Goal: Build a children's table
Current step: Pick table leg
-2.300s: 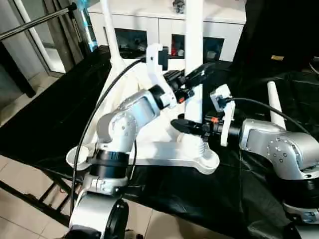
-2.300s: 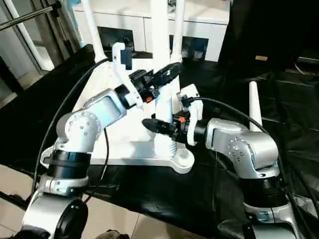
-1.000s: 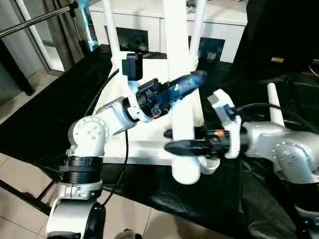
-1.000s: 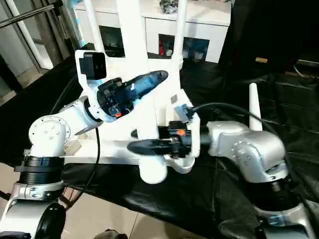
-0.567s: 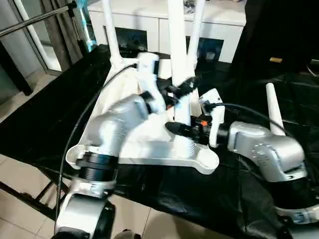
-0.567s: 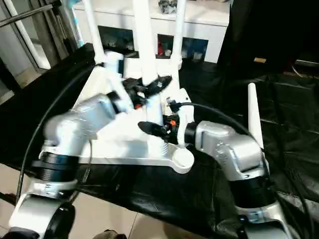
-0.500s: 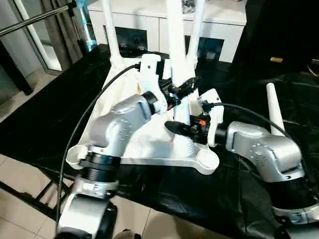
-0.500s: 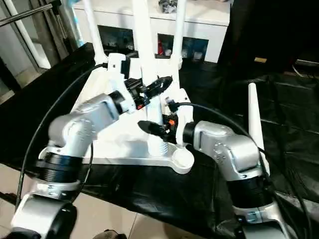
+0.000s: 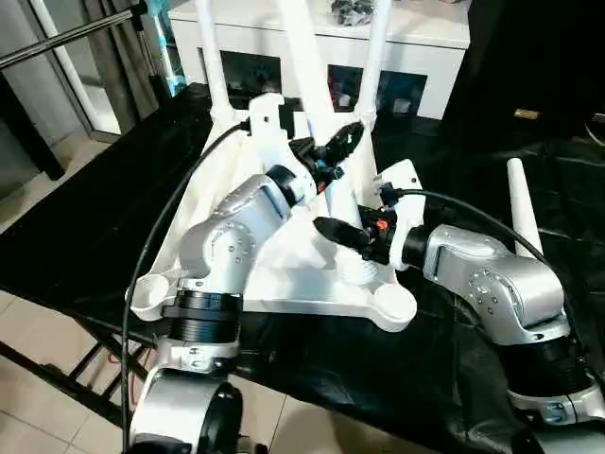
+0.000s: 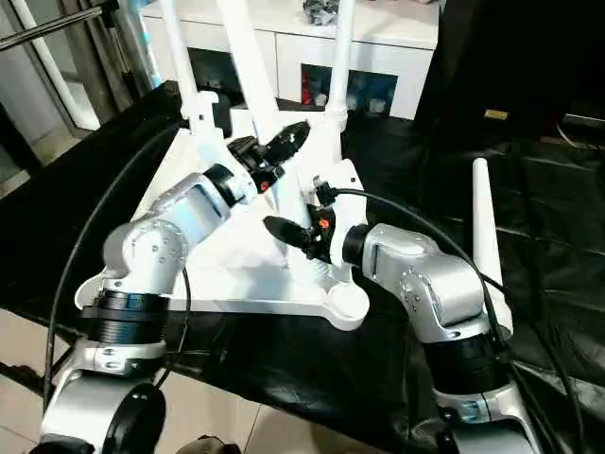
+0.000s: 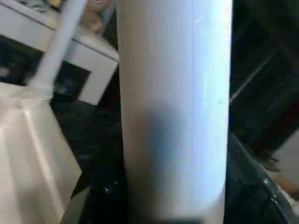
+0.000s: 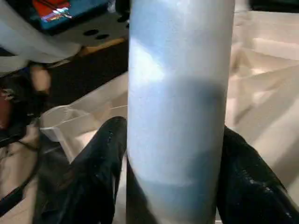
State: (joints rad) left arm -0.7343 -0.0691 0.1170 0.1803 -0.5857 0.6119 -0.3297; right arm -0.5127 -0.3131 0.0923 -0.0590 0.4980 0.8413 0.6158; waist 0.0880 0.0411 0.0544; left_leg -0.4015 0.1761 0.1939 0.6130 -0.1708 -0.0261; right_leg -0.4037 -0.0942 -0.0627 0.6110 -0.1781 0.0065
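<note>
Gripping leg (image 9: 331, 180): left gripper (image 9: 338, 144); right gripper (image 9: 342, 235)

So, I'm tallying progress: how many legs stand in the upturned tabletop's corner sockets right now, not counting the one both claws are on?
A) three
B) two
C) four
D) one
B: two legs stand in the far sockets, the leg between the left claw and right claw is not in a socket, and the fourth leg lies off to the robot's right.
</note>
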